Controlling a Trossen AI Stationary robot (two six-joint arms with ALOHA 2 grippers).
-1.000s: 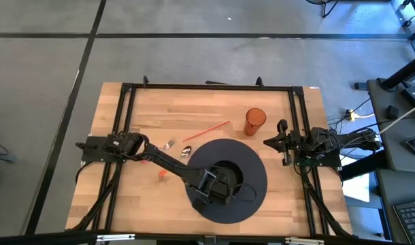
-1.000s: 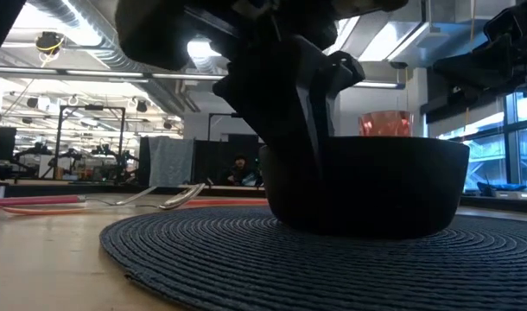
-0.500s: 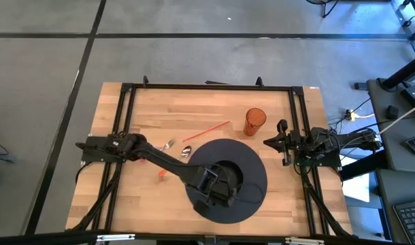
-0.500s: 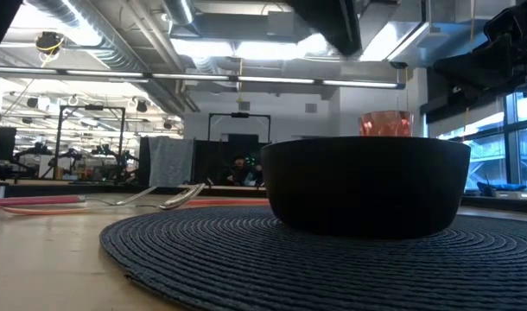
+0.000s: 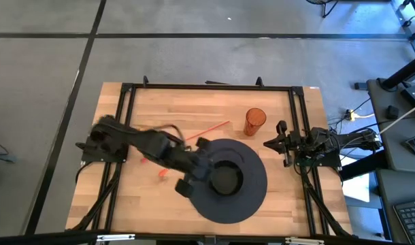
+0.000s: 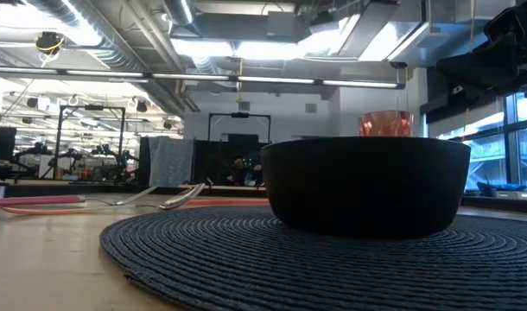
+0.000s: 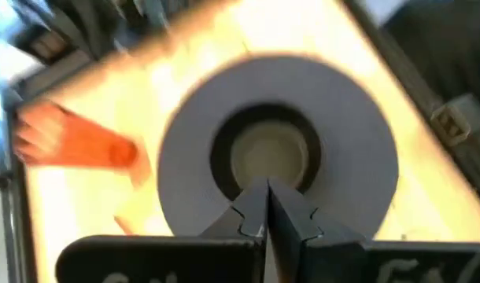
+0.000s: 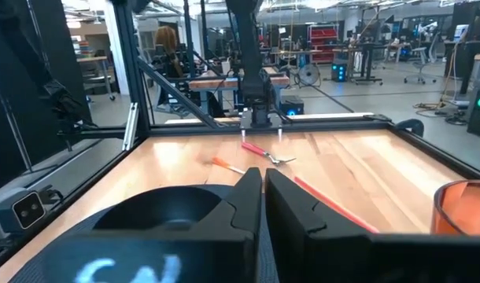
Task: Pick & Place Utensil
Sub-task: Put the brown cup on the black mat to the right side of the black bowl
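A black bowl [image 5: 226, 178] stands on a round dark woven mat [image 5: 252, 197]; the low view shows the bowl [image 6: 367, 186] close up. My left gripper [image 5: 203, 170] hangs high over the mat's left part, shut and empty; its wrist view looks down past the shut fingers [image 7: 265, 206] into the bowl [image 7: 267, 156]. A fork and a spoon [image 6: 175, 199] lie on the wood left of the mat, seen far off in the right wrist view [image 8: 265, 154]; the left arm covers them in the high view. My right gripper [image 8: 262, 189] waits shut at the table's right edge [image 5: 270, 143].
An orange cup [image 5: 254, 121] stands beyond the mat toward the far right. A thin red stick [image 5: 206, 129] lies on the wood at the far side, and the spoon's orange handle [image 5: 162, 173] lies left of the mat. Black frame rails [image 5: 207, 87] run round the table.
My left gripper has risen from the bowl's near-left rim, out of the low view, as the arm swung up. The bowl has stayed where it was.
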